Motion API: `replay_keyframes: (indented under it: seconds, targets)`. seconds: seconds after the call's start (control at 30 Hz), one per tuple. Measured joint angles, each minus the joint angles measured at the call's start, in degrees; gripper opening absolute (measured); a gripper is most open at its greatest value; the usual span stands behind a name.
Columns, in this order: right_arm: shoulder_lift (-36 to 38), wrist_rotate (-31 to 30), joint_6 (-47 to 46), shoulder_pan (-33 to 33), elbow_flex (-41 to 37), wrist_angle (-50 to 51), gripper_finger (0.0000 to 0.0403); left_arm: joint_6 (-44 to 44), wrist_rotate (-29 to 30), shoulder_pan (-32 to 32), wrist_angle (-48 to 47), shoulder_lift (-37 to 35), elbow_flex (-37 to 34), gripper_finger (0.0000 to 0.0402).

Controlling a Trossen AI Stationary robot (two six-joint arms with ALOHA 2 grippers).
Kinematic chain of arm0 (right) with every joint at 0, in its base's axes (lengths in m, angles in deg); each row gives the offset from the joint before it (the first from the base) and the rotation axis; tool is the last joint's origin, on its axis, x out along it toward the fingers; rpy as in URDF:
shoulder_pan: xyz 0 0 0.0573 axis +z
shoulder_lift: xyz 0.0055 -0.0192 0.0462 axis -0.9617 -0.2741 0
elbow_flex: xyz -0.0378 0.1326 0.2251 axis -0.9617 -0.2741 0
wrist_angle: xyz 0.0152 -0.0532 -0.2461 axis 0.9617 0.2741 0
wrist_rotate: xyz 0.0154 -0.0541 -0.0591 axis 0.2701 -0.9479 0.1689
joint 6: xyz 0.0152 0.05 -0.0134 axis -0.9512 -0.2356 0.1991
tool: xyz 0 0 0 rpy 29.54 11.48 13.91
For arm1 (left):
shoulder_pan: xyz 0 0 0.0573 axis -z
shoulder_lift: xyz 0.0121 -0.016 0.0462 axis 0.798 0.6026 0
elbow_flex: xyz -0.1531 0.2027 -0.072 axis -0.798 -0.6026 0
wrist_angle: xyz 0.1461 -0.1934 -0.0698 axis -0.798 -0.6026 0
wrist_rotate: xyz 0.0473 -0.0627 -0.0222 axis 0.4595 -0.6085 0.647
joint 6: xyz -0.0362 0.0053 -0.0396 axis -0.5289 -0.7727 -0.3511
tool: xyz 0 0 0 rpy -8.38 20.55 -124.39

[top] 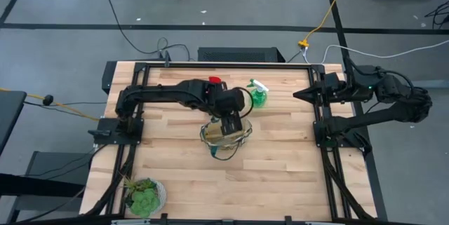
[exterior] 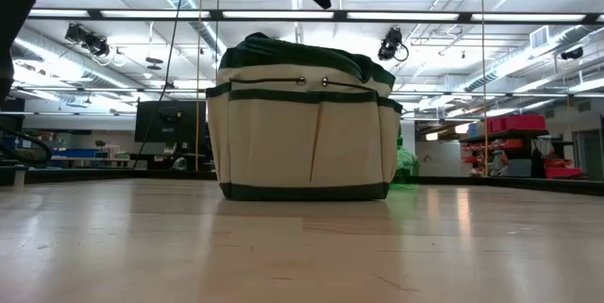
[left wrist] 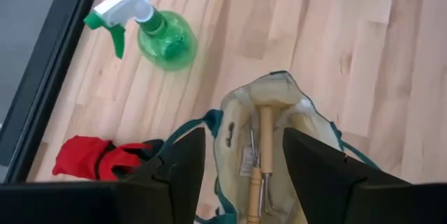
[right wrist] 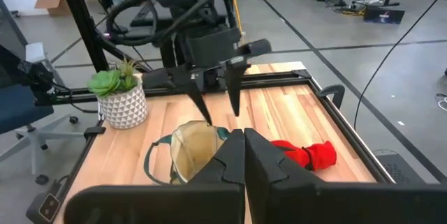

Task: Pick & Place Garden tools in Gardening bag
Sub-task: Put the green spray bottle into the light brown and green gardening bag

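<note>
Tan bag (top: 226, 135) at table centre, two wooden-handled rakes (left wrist: 262, 161) already inside. Left gripper (left wrist: 241, 175) hangs directly above its mouth, jaws half open, holding nothing. Still outside: spray bottle (top: 258, 96) at 1 o'clock from the bag, red glove bundle (top: 215, 81) at 12 o'clock. Right gripper (right wrist: 244, 160) waits at the table's 3 o'clock edge, jaws closed. Judged about half done.
</note>
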Motion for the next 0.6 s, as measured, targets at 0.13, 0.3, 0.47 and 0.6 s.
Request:
replay_keyframes:
  seconds: [0.13, 0.3, 0.47, 0.6]
  targets:
    - [0.00, 0.00, -0.04, 0.00, 0.00, 0.08, 0.0000, -0.10, -0.02, -0.78, -0.53, 0.02, -0.04, 0.0199]
    - [0.00, 0.24, -0.20, 0.00, 0.00, 0.45, 0.0000, -0.75, -0.02, -2.25, -1.08, 0.04, -1.80, 0.0199]
    - [-0.01, 0.26, -0.20, 0.00, 0.00, 1.54, 0.0000, -2.92, 0.00, -4.38, -1.66, -1.03, -5.27, 0.0199]
    - [-0.02, 0.48, -0.18, 0.00, 0.00, 1.99, 0.0000, -5.32, -0.03, -6.28, -1.46, -1.54, -8.59, 0.0199]
